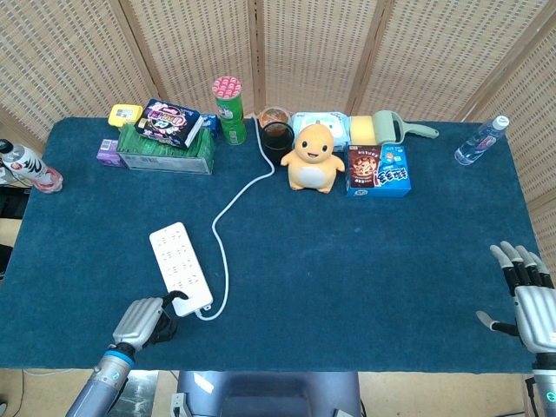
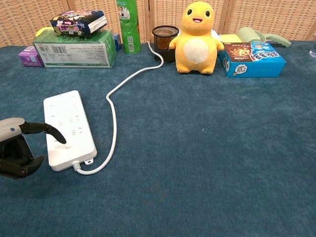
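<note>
Left hand: the left hand [image 2: 17,153] sits at the near left edge of the table, its fingers curled inward and one dark finger [image 2: 49,131] stretched out so that its tip rests on the near end of the white power strip [image 2: 68,129]; nothing is gripped in it. In the head view the same hand [image 1: 143,321] lies just left of the strip's near end.

Right hand: the right hand [image 1: 530,300] hovers at the near right corner, well apart from everything on the table, fingers spread and thumb out to the side, holding nothing. The chest view does not show it.

Power strip: it lies flat on the blue table cloth [image 1: 365,261], left of centre, long side running away from the robot and slightly angled.

Cable: a white cable [image 2: 116,98] leaves the strip's near end, loops right, then snakes back toward the far row of goods.

Far row, left: a green box [image 2: 74,49] carries a dark snack packet [image 2: 79,20], with a small purple box [image 2: 29,56] just beside it and a yellow box [image 1: 125,114] behind.

Far row, centre: a green tube can [image 1: 229,109] stands upright, near a dark cup [image 2: 165,43] and a yellow plush toy [image 2: 197,38].

Far row, right: a blue cookie box [image 2: 252,59] lies just beside the toy.

Edges: a water bottle [image 1: 480,140] lies at the far right, another bottle [image 1: 26,165] at the far left.
</note>
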